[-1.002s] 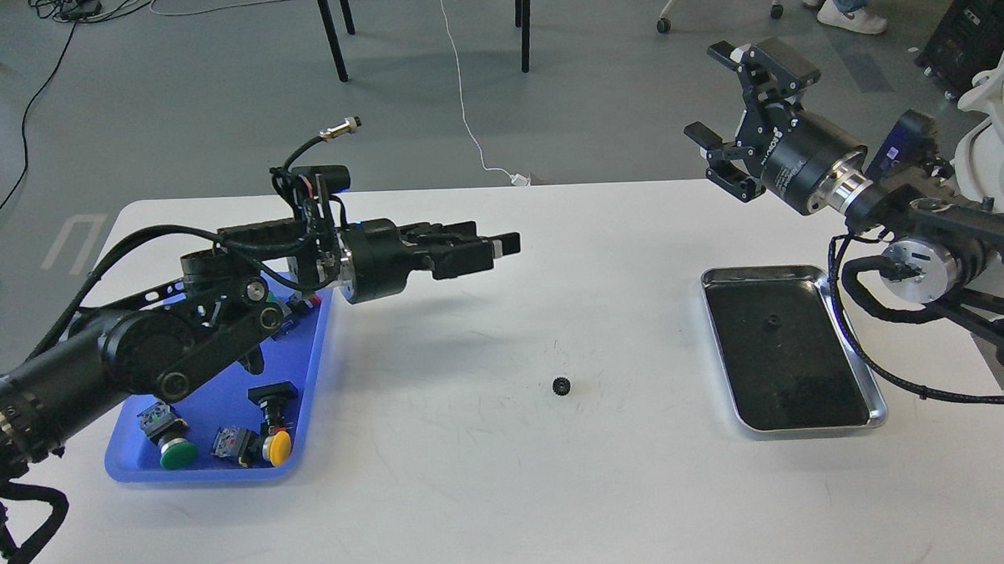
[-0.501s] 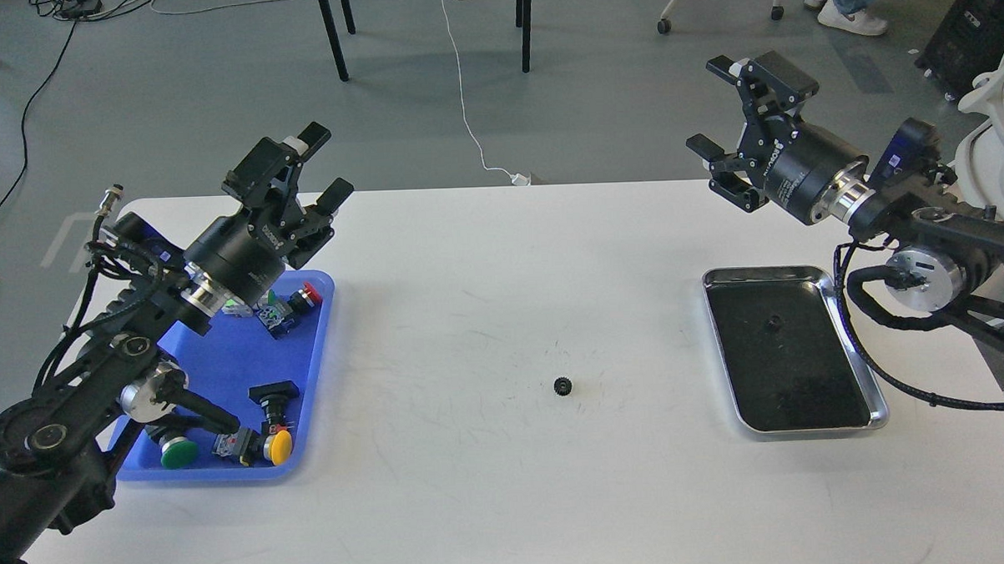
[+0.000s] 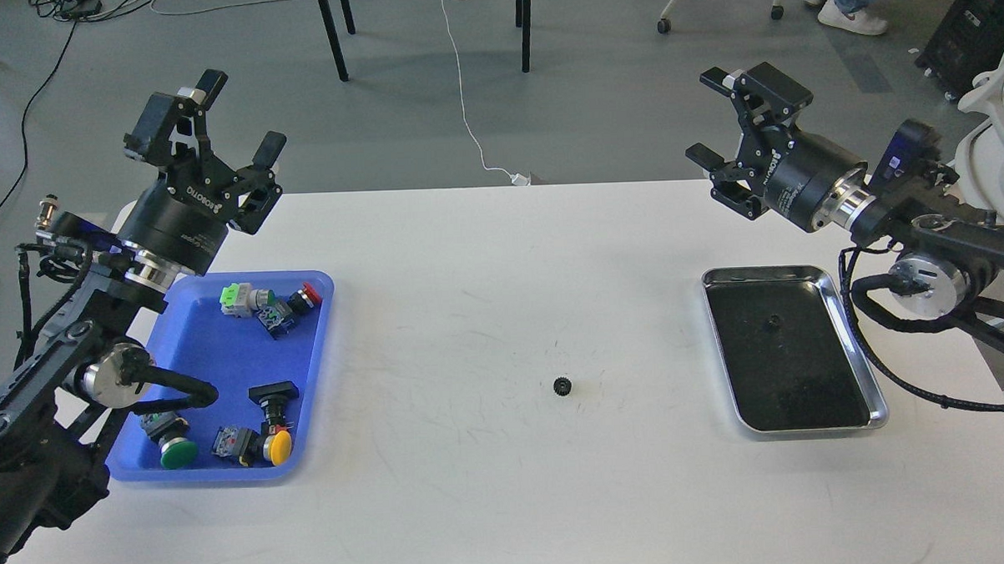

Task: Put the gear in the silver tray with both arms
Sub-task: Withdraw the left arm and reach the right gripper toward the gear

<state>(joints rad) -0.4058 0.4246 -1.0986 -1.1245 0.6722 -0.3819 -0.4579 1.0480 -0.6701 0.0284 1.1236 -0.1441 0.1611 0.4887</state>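
Observation:
A small black gear (image 3: 562, 386) lies on the white table (image 3: 509, 482), near its middle. The silver tray (image 3: 864, 361) sits at the right with a dark floor; a tiny dark speck shows on the floor. My left gripper (image 3: 233, 120) is open and empty, raised above the table's far left corner, well away from the gear. My right gripper (image 3: 707, 116) is open and empty, raised above the far right, behind the tray.
A blue plastic tray (image 3: 208, 342) at the left holds several push buttons with red, green and yellow caps. Chair legs, cables and a person's feet are on the floor beyond the table.
My left arm has swung back from the table's middle to the far left and risen, and its gripper has opened. The right gripper has shifted slightly. The gear has not moved.

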